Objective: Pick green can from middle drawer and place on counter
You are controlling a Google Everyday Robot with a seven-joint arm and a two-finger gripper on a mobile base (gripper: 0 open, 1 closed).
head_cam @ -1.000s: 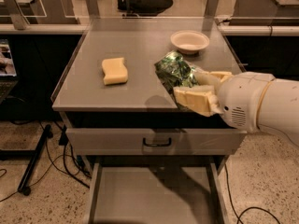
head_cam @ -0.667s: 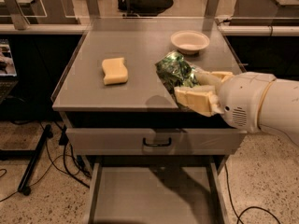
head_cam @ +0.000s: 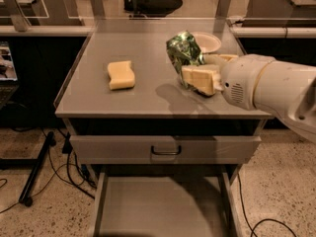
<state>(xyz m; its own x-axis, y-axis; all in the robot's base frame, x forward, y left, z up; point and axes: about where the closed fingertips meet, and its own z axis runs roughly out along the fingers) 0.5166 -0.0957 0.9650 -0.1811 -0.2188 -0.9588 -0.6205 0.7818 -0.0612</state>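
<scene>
My gripper [head_cam: 196, 67] is shut on the green can [head_cam: 183, 52], a crumpled dark green can with pale markings. It holds the can tilted over the right middle of the counter [head_cam: 148, 43], with its shadow on the surface below. One pale finger [head_cam: 199, 79] lies across the can's front; the other is behind it. The middle drawer [head_cam: 163, 206] stands pulled open below, and its grey floor is bare.
A yellow sponge [head_cam: 121, 75] lies on the counter's left half. A white bowl [head_cam: 209, 40] sits at the back right, just behind the can. A shut drawer front with a black handle [head_cam: 166, 150] is under the counter. Cables and a stand leg lie on the floor at left.
My gripper with the green can has moved up and farther back over the counter, away from its front edge. The sponge and bowl have not moved.
</scene>
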